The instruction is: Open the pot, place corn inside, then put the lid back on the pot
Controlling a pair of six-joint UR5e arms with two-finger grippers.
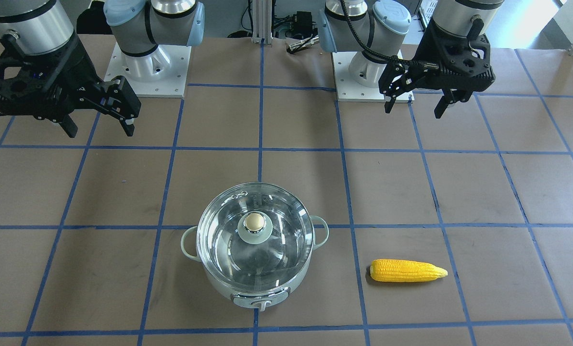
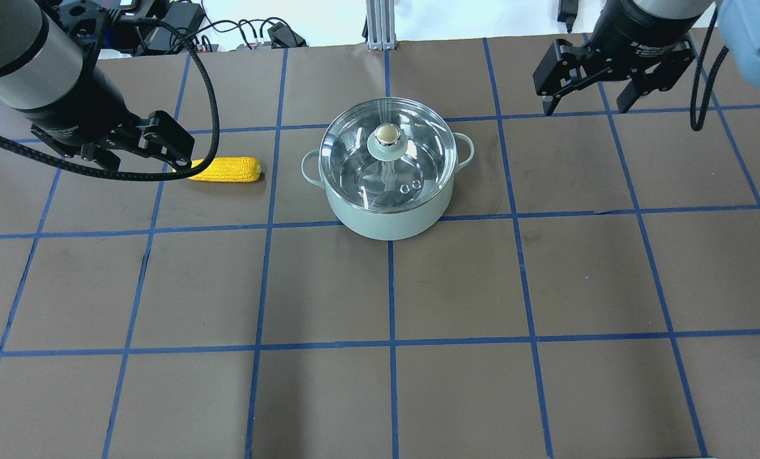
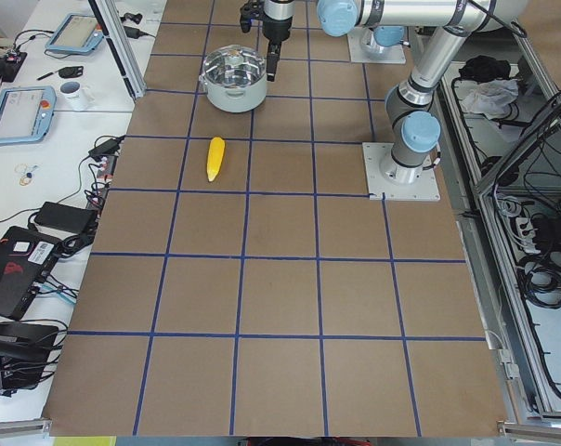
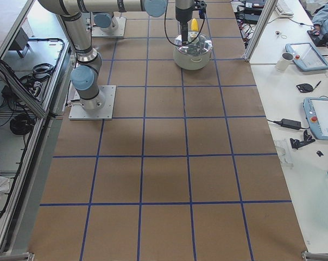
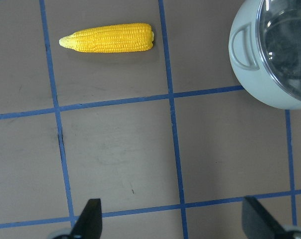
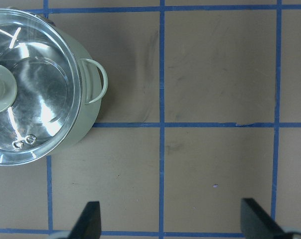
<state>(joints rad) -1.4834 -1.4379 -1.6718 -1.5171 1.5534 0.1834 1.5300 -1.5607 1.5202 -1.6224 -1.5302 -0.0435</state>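
Fingers (image 5: 88,219) on left gripper (image 1: 414,110) spread wide, empty; corn (image 5: 108,38) lies ahead of them, well apart. Right gripper (image 1: 101,130) same, empty. Pot (image 2: 386,223) sits ahead-left of its fingers, lid (image 2: 412,153) on, apparently seated; glare.

Bright, even light from above, all pretty sharp — shadows soft and short. Glare streaks on the lid (image 1: 255,235).
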